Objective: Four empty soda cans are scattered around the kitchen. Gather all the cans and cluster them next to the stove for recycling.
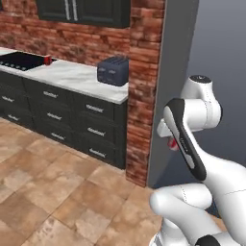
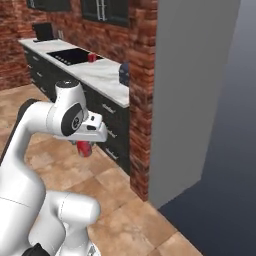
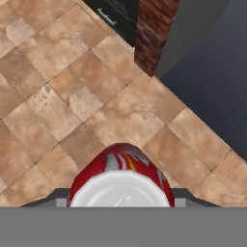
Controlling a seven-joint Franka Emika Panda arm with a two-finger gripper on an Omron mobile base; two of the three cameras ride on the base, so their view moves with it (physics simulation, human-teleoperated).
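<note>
- Big grey wall panel point(image 2: 195, 95) takes up the right side of both base views, with a brick pillar point(image 2: 142, 95) butted up against its left edge. Floor point(image 3: 72, 96) is tan stone tile everywhere, and in the hand view it's well below the can.
- Long run of dark cabinets with a pale marble counter point(image 1: 77, 77) goes along the brick back wall and ends right at the pillar. Dark upper cabinets point(image 1: 84, 10) hang above it.
- The stove point(image 1: 21, 61) is set flush in the counter partway along, black glass with faint rings.
- Dark toaster point(image 1: 113, 70) sits on the counter near the pillar end, well apart from the stove.
- One soda can point(image 1: 47, 60) stands upright on the counter, just beside the stove's right edge.
- The gripper point(image 2: 85, 148) is up in the air over the floor, pointing down, out in front of the cabinets near the pillar. It's clamped on a second soda can point(image 3: 120, 181), fingers snug on both sides. Silver top faces the hand camera, red body hangs below.
</note>
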